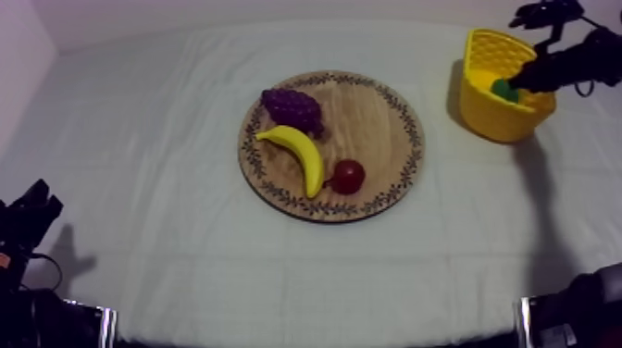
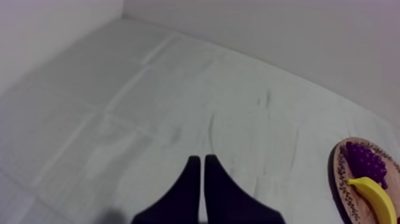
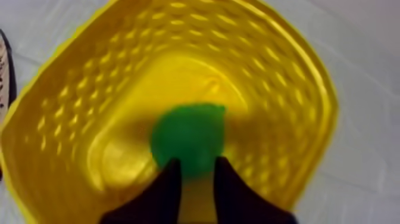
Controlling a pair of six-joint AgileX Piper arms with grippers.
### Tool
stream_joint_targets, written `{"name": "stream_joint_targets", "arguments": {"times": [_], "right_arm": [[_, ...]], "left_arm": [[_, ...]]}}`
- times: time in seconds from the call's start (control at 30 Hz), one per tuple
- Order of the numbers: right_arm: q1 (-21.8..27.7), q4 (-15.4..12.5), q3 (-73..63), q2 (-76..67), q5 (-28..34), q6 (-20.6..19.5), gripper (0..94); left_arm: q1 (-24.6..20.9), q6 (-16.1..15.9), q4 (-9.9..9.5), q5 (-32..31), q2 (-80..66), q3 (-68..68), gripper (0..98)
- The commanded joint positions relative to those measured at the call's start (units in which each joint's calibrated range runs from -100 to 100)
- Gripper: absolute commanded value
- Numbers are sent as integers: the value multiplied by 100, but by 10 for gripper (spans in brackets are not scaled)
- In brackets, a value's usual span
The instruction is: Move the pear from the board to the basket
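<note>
The pear [image 3: 187,137] lies low inside the yellow basket [image 3: 286,77], let go by the right jaws, which are partly open above it; in the top view it sits at the tip of the right arm [image 1: 565,63], just within the basket's rim at the counter's far right; the lift off the board and the carry across look done, and what is left, as I judge it, is to draw the arm back; the pear shows as a round green blob, which suggests its long axis runs away from the wrist camera, down toward the basket floor, though which end leads I cannot tell; well apart, the wooden board [image 1: 370,120] carries the grapes [image 1: 292,108], the banana [image 1: 301,153] and the small red fruit [image 1: 348,175]; the left jaws lie pressed together on nothing, low over the bare counter [image 1: 139,185]
</note>
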Motion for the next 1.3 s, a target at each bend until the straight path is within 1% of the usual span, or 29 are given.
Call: {"name": "stream_joint_targets", "arguments": {"times": [0.0,0.13,0.3,0.37,0.43,0.5,0.53,0.63,0.73,0.83,0.87,0.97,1.1,1.17,1.2,1.27], "right_arm": [[53,-264,636,-885,-22,252,52],[157,-373,1573,-2091,-35,274,18],[202,-402,2872,-3635,28,251,13],[184,-369,3405,-4250,57,239,13],[160,-262,3902,-4869,126,154,14],[132,-92,4351,-5500,228,5,14],[107,37,4557,-5821,289,-114,15],[9,587,5105,-6823,571,-661,30],[-127,1162,5545,-7863,1029,-1274,44],[-304,1629,5887,-8895,1573,-1830,42],[-354,1734,5929,-9193,1778,-1977,39],[-464,1916,5947,-9909,2258,-2415,32],[-451,1984,5949,-10274,2458,-2937,19],[-458,1995,5956,-10338,2468,-3014,12],[-485,1993,5981,-10356,2409,-2976,10],[-539,1981,6038,-10377,2184,-2773,8]], "left_arm": [[-1,1,1,0,-4,0,1],[-1,1,1,0,-4,0,1],[-1,1,1,0,-4,0,1],[-1,1,1,0,-4,0,1],[-1,1,1,0,-4,0,1],[-1,1,1,0,-4,0,1],[-1,1,1,0,-4,0,1],[-1,1,1,0,-4,0,1],[-1,1,1,0,-4,0,1],[-1,1,1,0,-4,0,1],[-1,0,1,0,-4,0,1],[-1,1,1,0,-4,0,1],[-1,1,1,0,-4,0,1],[-1,1,1,0,-4,0,1],[-1,1,1,0,-4,0,1],[-1,1,1,0,-4,0,1]]}}
